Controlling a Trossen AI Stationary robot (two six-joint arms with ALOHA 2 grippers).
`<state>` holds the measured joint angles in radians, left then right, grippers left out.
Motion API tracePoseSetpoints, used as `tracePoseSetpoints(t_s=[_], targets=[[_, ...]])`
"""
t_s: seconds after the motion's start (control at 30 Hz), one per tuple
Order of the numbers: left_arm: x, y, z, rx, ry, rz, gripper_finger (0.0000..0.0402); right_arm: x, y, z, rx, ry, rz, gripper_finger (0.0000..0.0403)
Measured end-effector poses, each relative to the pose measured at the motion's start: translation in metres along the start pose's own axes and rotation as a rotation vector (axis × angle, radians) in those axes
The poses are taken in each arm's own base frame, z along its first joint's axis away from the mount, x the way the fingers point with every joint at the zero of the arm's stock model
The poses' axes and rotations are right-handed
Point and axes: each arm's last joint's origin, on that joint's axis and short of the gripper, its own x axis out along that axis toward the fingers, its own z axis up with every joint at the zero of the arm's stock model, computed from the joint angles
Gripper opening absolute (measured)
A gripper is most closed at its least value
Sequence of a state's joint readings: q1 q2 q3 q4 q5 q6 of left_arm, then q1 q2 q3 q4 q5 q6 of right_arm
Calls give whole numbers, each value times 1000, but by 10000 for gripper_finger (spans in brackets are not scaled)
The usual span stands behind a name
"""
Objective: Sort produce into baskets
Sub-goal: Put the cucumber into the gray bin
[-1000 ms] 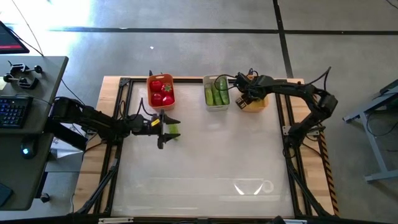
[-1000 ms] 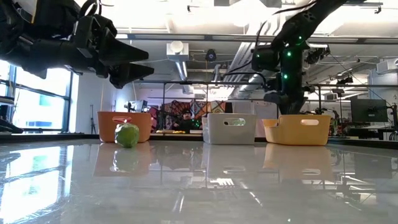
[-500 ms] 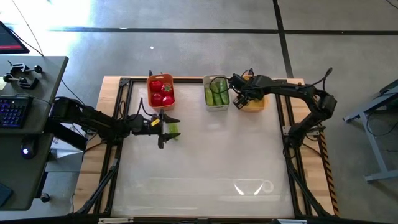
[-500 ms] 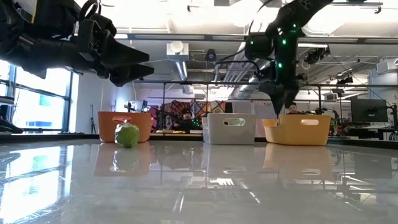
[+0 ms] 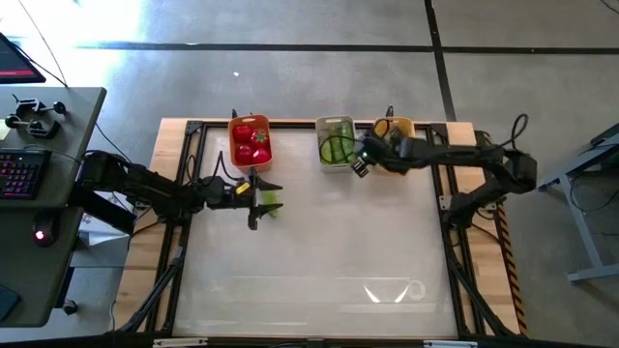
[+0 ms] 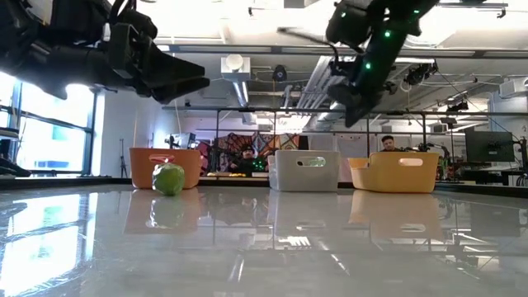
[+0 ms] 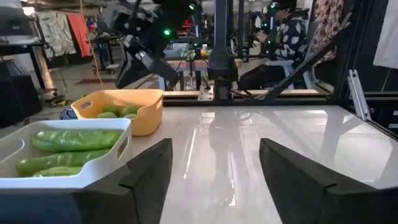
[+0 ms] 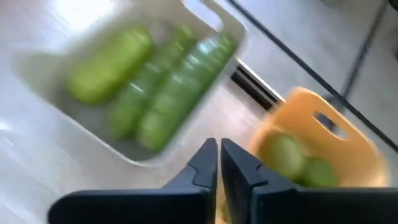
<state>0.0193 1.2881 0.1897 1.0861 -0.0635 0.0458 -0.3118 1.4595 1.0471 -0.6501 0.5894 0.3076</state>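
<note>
A green cucumber (image 6: 168, 178) rests on the table at the left; in the high view (image 5: 274, 201) it shows just under my left gripper (image 5: 263, 200). That gripper hangs open and empty above it; its fingers stand wide apart in the left wrist view (image 7: 214, 163). My right gripper (image 5: 359, 166) is shut and empty, in the air by the grey bin's near right corner (image 8: 219, 163). The orange-red bin (image 5: 235, 145) holds tomatoes (image 5: 251, 143), the grey bin (image 5: 336, 166) holds cucumbers (image 5: 337, 147), and the yellow bin (image 5: 406, 166) holds limes (image 8: 292, 155).
The three bins stand in a row along the table's far edge. The white tabletop (image 5: 319, 251) stretches wide toward the near edge. A desk with a keyboard (image 5: 21, 174) stands off the table's left. A person (image 6: 388, 144) shows in the room behind.
My right gripper has left its place over the yellow bin and gone toward the table's left and near side, turning as it went; it now hangs by the grey bin's near right corner. My left gripper and the cucumber have kept still.
</note>
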Motion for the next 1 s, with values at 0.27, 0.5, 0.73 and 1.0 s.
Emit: tracePoseSetpoints(t_s=[0.27,0.5,0.73,1.0], targets=[[4,0,1,13,29,-2,147,-11,47,-34,85,-284,210,14],[8,-4,5,52,20,-118,51,-29,78,-68,41,-345,294,5],[13,-7,5,83,205,-233,10,-46,92,-85,-2,-345,317,2],[14,-20,19,167,492,-331,52,-51,95,-89,-4,-362,315,0]])
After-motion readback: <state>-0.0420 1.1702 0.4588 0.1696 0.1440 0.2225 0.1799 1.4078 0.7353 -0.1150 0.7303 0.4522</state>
